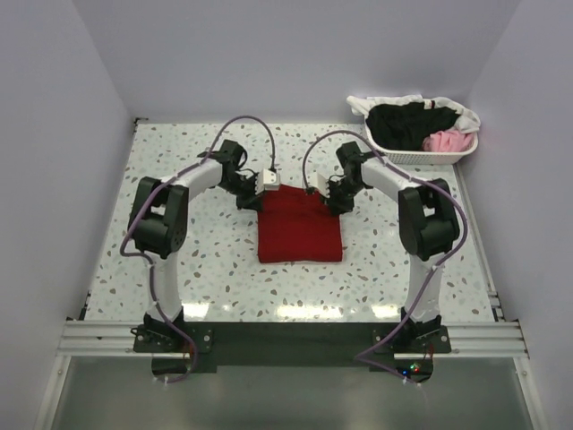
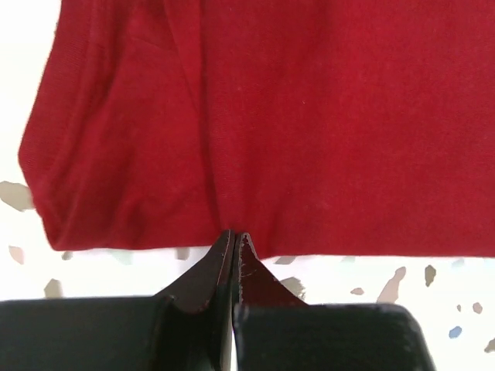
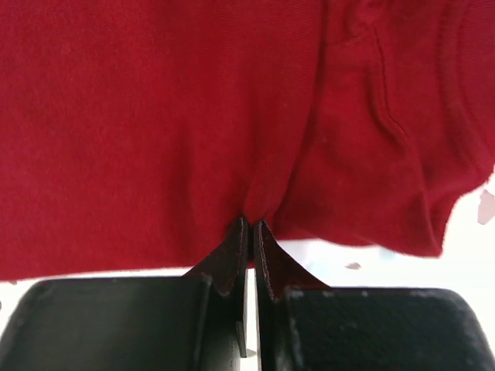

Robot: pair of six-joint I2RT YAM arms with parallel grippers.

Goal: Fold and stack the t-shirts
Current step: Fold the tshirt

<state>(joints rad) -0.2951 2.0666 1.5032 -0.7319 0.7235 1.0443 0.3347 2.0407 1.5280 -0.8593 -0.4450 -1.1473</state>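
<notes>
The dark red t-shirt (image 1: 300, 228) lies folded into a square at the table's middle. My left gripper (image 1: 260, 193) is shut on its far left edge; in the left wrist view the fingertips (image 2: 234, 236) pinch the hem of the red cloth (image 2: 271, 116). My right gripper (image 1: 333, 199) is shut on its far right edge; in the right wrist view the fingertips (image 3: 249, 226) pinch the red cloth (image 3: 193, 116), which puckers there. Black (image 1: 407, 125), pink (image 1: 446, 141) and white (image 1: 394, 101) t-shirts lie in the basket.
The white slotted plastic basket (image 1: 421, 156) stands at the back right corner. White walls enclose the speckled table (image 1: 206, 269) on three sides. The metal rail (image 1: 286, 336) with both arm bases runs along the near edge.
</notes>
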